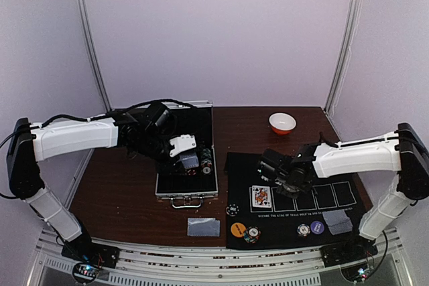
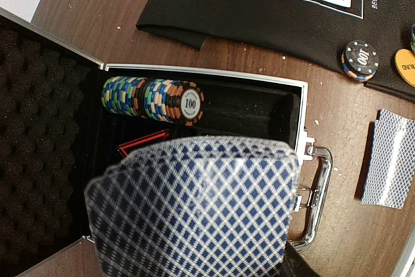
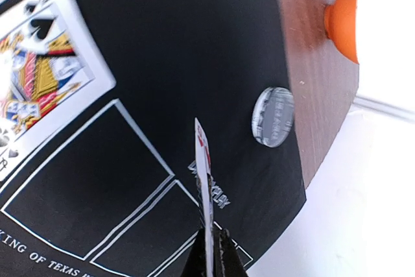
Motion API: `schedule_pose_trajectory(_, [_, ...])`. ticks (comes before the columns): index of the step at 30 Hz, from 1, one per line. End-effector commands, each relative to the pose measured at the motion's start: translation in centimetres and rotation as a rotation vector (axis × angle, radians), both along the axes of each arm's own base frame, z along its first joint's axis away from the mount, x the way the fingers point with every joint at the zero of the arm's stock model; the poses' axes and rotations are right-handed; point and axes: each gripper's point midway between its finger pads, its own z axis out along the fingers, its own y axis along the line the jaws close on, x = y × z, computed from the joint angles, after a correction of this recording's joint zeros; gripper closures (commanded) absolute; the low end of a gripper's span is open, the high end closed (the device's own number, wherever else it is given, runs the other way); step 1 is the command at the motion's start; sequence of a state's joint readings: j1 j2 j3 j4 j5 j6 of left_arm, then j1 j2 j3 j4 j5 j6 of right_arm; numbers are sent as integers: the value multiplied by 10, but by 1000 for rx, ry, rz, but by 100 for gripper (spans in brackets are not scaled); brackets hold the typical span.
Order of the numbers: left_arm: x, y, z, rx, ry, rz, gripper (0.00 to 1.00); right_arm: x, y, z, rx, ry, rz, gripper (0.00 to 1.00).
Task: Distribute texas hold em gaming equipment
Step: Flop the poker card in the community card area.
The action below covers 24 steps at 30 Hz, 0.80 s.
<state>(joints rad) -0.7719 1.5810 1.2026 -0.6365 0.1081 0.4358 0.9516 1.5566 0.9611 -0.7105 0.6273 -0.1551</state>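
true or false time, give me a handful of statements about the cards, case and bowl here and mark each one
1. A face-up card lies in the leftmost box of the black mat. True.
2. The right end effector is empty. False: it is shut on a single card, seen edge-on.
3. The silver case is closed. False: its lid is open, with a row of chips inside.
4. The left end effector holds a fan of blue-backed cards over the case. True.
5. The bowl sits on the mat. False: it stands on the bare table beyond the mat.
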Motion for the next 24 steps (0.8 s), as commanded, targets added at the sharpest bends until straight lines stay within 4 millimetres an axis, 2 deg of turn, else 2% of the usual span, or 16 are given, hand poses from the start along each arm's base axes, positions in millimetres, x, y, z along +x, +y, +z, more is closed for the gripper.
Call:
schedule_pose_trajectory(1, [8, -5, 8, -34, -26, 7, 51, -6, 7, -18, -68, 5, 88, 100])
schedule_pose_trajectory(6, [8, -4, 8, -33, -26, 4, 51, -29, 15, -51, -63, 151, 151, 100])
schedule_pose_trajectory(9, [8, -4, 8, -32, -27, 4, 51, -40, 18, -64, -54, 226, 172, 100])
schedule_pose_trajectory(18, [7, -3, 7, -33, -24, 2, 51, -54, 11, -75, -87, 300, 217, 100])
schedule_pose_trajectory(24, [7, -4, 7, -33, -25, 2, 51, -66, 12, -75, -71, 331, 269, 100])
